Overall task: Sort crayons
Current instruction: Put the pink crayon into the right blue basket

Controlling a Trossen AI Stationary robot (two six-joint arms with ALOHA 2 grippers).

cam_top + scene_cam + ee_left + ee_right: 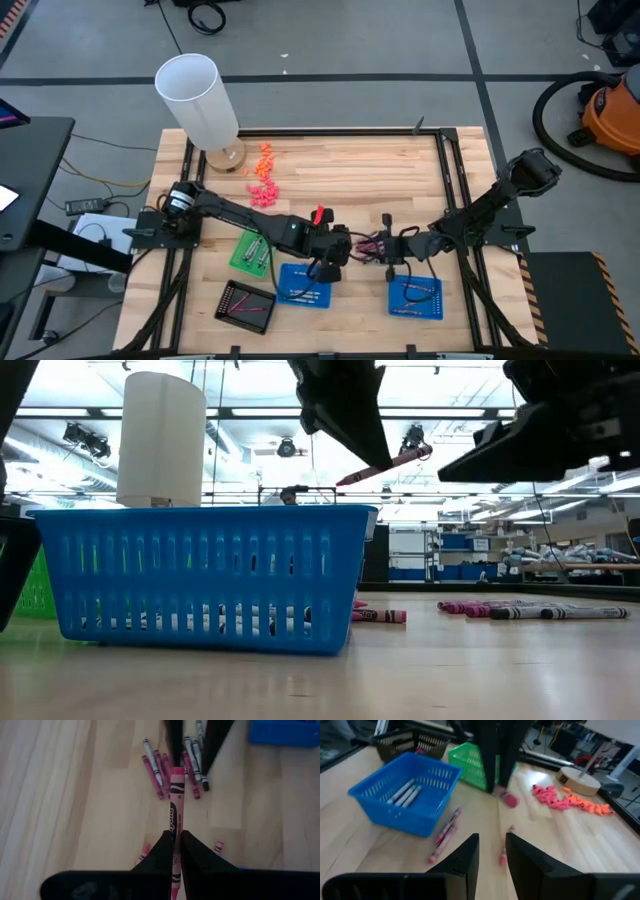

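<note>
**Pink crayon lifted at table centre**

Above the loose crayons (172, 762) near the table's middle, the left gripper (176, 836) was clamped on a pinkish-red crayon (175, 802), clear of the wood. The right gripper (491, 845) hovered close by, fingers apart, holding nothing.

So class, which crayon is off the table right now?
The pink crayon clamped in the left gripper, held in the air; all the others lie loose on the table or in baskets.

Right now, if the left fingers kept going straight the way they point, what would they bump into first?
Probably the loose crayons on the table, just beyond the pink crayon that the left gripper holds; depth is unclear.
</note>
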